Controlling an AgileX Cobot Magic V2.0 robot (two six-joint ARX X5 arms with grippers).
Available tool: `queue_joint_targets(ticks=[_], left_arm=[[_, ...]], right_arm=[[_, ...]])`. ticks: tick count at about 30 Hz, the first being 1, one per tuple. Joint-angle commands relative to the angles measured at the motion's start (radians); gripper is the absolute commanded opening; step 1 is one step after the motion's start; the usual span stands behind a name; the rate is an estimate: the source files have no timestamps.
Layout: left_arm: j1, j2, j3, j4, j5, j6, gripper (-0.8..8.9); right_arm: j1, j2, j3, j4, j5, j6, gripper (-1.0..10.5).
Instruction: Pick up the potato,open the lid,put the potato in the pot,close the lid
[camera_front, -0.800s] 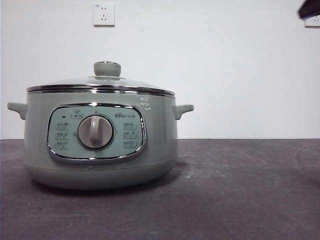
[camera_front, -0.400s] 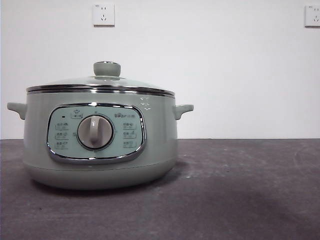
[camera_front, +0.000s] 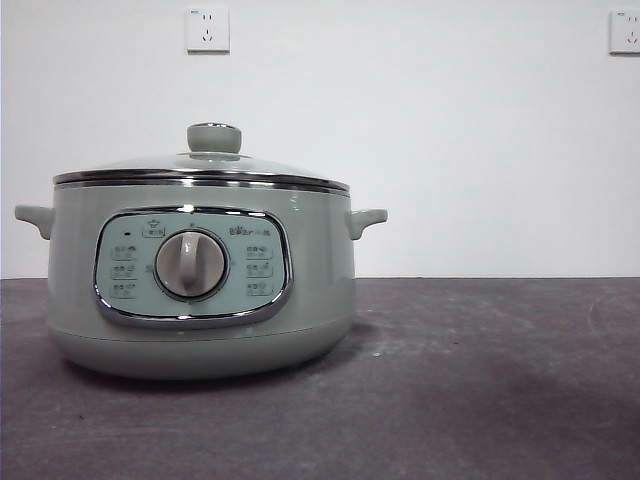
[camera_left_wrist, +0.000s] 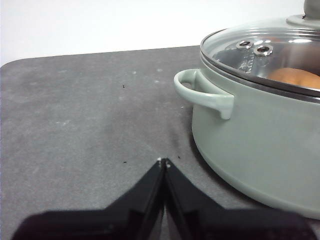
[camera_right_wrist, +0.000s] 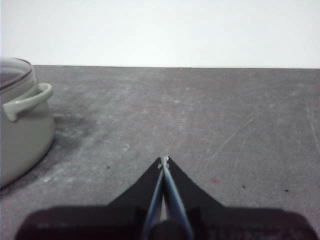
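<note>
The sage-green pot (camera_front: 200, 290) stands on the left of the dark table, its dial facing the front view. The glass lid (camera_front: 200, 165) rests flat on the pot, green knob (camera_front: 214, 138) on top. Through the glass in the left wrist view, the orange-brown potato (camera_left_wrist: 295, 77) lies inside the pot (camera_left_wrist: 250, 135). My left gripper (camera_left_wrist: 164, 162) is shut and empty, hovering over the table beside the pot's handle (camera_left_wrist: 202, 95). My right gripper (camera_right_wrist: 163, 161) is shut and empty, well away from the pot (camera_right_wrist: 22, 130). Neither arm shows in the front view.
The dark grey table (camera_front: 480, 380) stretches to the right of the pot. A white wall with two power sockets (camera_front: 207, 29) stands behind it.
A black arm tip at the top right corner of the front view one second ago has left the picture. The pot and lid have not moved.
</note>
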Motion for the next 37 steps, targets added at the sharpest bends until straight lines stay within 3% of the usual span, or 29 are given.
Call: queue_joint_targets(ticks=[1, 7, 11, 37], left_arm=[[0.003, -0.003, -0.016, 0.003, -0.002, -0.006, -0.03], [0.003, -0.003, -0.016, 0.004, -0.002, -0.006, -0.03], [0.003, -0.003, -0.016, 0.004, -0.002, -0.006, -0.03], [0.003, -0.003, -0.016, 0.004, -0.002, -0.006, -0.03]], right_arm=[[-0.002, -0.003, -0.027, 0.008, 0.0, 0.013, 0.0], [-0.002, -0.003, -0.04, -0.035, 0.0, 0.048, 0.0], [-0.002, 0.003, -0.04, -0.035, 0.0, 0.142, 0.0], [-0.002, 0.009, -0.04, -0.034, 0.007, 0.143, 0.0]])
